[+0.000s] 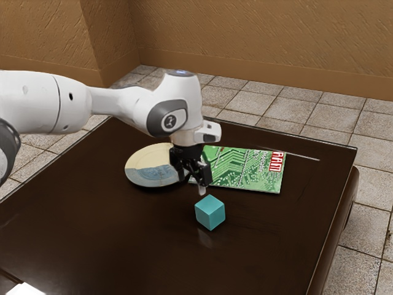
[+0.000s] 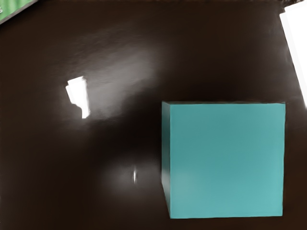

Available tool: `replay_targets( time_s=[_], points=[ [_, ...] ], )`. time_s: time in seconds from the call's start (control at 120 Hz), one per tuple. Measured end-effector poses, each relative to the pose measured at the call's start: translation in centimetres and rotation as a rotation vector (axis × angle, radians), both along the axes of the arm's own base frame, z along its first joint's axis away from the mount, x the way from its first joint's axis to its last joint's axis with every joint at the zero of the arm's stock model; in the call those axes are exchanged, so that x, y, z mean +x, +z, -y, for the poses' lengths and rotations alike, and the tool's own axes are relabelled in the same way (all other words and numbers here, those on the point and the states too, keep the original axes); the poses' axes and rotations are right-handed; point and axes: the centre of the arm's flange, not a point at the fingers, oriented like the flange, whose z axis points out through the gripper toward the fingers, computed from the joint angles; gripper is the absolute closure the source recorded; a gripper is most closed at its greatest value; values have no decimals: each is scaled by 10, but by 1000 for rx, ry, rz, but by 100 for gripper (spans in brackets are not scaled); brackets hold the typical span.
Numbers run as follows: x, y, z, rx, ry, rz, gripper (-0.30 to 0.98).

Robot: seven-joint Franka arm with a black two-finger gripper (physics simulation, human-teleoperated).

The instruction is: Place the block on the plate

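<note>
In the exterior view my gripper (image 1: 201,189) hangs above the table, just over and slightly to the exterior view's left of a teal block (image 1: 210,212). The block rests on the dark table, apart from the plate. A round plate (image 1: 146,176), cream and grey-blue, lies behind the gripper toward the exterior view's left, partly covered by the hand. From the wrist view, the same teal block (image 2: 226,160) is seen from above, with its top face and a thin strip of one side showing.
A green circuit-patterned book or box (image 1: 252,169) lies flat beside the plate, with its corner (image 2: 14,8) also in the wrist view. The dark tabletop (image 1: 123,239) is glossy and carries bright reflections. Its far edge runs near the tiled floor.
</note>
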Motion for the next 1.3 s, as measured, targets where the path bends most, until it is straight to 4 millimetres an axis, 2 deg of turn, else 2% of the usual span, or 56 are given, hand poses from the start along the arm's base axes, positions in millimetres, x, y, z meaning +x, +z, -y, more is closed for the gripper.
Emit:
replay_targets(
  time_s=[0.3,0.375,0.667,0.8,0.967,1.1,1.217,1.3],
  points=[
    [5,-36,27,-29,12,39,0],
    [3,-36,35,7,-11,58,0],
    [10,-45,39,48,21,86,0],
    [12,-47,51,38,34,92,0],
    [5,-48,61,36,50,88,0],
    [-6,-48,60,46,69,82,0],
    [-6,-73,54,44,97,55,0],
    [-6,-83,54,40,110,49,0]
  ],
)
